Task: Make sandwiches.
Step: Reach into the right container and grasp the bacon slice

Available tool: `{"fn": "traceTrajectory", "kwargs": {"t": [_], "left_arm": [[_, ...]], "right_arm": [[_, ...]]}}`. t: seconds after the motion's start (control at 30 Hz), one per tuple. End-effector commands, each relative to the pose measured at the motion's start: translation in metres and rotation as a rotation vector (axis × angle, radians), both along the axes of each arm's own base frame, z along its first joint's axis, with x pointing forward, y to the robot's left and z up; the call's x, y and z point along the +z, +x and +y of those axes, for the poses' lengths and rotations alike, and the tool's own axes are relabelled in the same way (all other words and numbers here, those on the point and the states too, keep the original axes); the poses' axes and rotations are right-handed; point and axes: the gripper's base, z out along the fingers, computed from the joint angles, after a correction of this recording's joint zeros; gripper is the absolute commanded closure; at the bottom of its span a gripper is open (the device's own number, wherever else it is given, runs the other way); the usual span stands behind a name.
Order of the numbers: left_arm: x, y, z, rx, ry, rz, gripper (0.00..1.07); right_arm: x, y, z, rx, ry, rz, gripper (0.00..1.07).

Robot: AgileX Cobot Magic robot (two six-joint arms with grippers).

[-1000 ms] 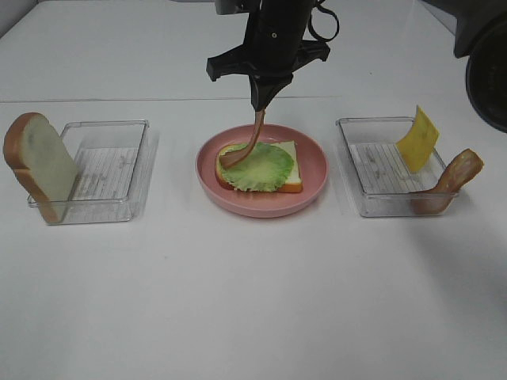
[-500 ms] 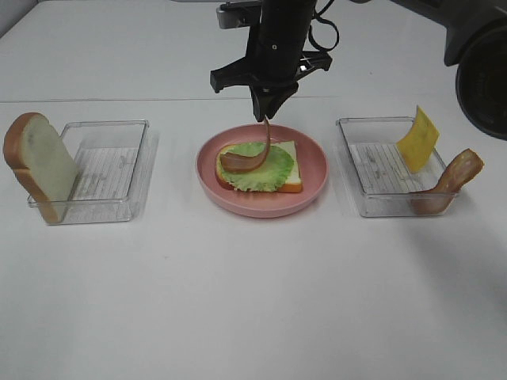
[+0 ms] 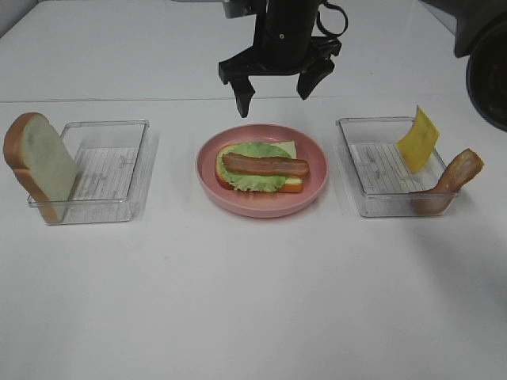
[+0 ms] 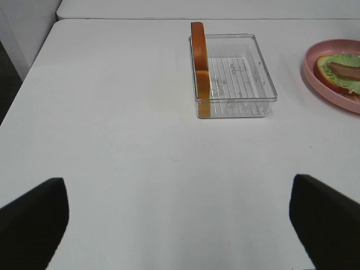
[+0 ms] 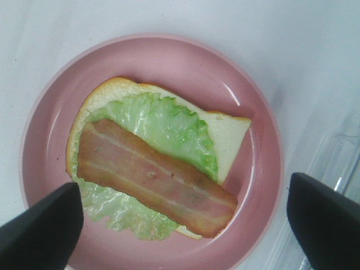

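— We take this for a robotics lab, a test bench.

— Agreed. We see a plain white table (image 3: 253, 309) and a black robot arm (image 3: 281, 28) hanging over it.

— The food looks like toys to us. The bread (image 3: 36, 166), cheese (image 3: 417, 139) and meat (image 3: 450, 180) are stiff and flat-coloured, standing propped on edge.

— We also note the tidy layout. The left tray (image 3: 119, 170) and right tray (image 3: 379, 178), both clear plastic, flank a pink plate (image 3: 315, 154) in one straight row, like a set trial.
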Motion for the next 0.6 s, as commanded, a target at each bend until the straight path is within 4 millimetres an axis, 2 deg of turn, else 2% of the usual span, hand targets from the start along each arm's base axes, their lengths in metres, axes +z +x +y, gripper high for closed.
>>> {"fn": "traceTrajectory", "kwargs": {"t": [0.03,0.07,0.13,0.17,0.23,0.27,0.33,0.37,0.4,0.43,0.47,0.5,0.53,0.57,0.6], "left_arm": [[0.001,-0.003,-0.001,-0.001,-0.012,-0.035,0.06],[0.001,-0.003,-0.001,-0.001,-0.012,-0.035,0.06],[0.001,-0.003,-0.001,-0.001,-0.012,-0.035,0.06],[0.001,-0.003,-0.001,-0.001,-0.012,-0.035,0.06],[0.001,-0.003,-0.001,-0.001,-0.012,-0.035,0.06],[0.001,-0.003,-0.001,-0.001,-0.012,-0.035,0.06],[0.001,-0.003,-0.001,-0.001,-0.012,-0.035,0.06],[0.001,-0.003,-0.001,-0.001,-0.012,-0.035,0.06],[0.001,-0.003,-0.001,-0.001,-0.012,-0.035,0.06],[0.001,-0.003,-0.001,-0.001,-0.012,-0.035,0.06],[0.001,-0.003,-0.001,-0.001,-0.012,-0.035,0.06],[0.001,-0.003,-0.001,-0.001,-0.012,-0.035,0.06],[0.001,-0.003,-0.001,-0.001,-0.012,-0.035,0.06],[0.001,-0.003,-0.001,-0.001,-0.012,-0.035,0.06],[0.001,-0.003,-0.001,-0.001,-0.012,-0.035,0.06]], "right_arm": [[0.023,-0.008,-0.007,-0.006,-0.015,0.004,0.13],[0.023,-0.008,-0.007,-0.006,-0.015,0.004,0.13],[0.044,-0.012,-0.011,-0.009,0.007,-0.033,0.13],[0.044,-0.012,-0.011,-0.009,0.007,-0.033,0.13],[0.061,-0.014,-0.020,-0.012,0.030,-0.059,0.14],[0.061,-0.014,-0.020,-0.012,0.030,-0.059,0.14],[0.083,-0.014,-0.038,-0.042,0.076,-0.085,0.14],[0.083,-0.014,-0.038,-0.042,0.076,-0.085,0.14],[0.096,-0.011,-0.057,-0.081,0.117,-0.095,0.14],[0.096,-0.011,-0.057,-0.081,0.117,-0.095,0.14],[0.102,-0.009,-0.067,-0.100,0.135,-0.100,0.14],[0.109,-0.009,-0.086,-0.136,0.156,-0.100,0.14],[0.109,-0.009,-0.086,-0.136,0.156,-0.100,0.14],[0.110,-0.009,-0.096,-0.155,0.154,-0.093,0.14],[0.108,-0.010,-0.119,-0.200,0.136,-0.072,0.14]]}}
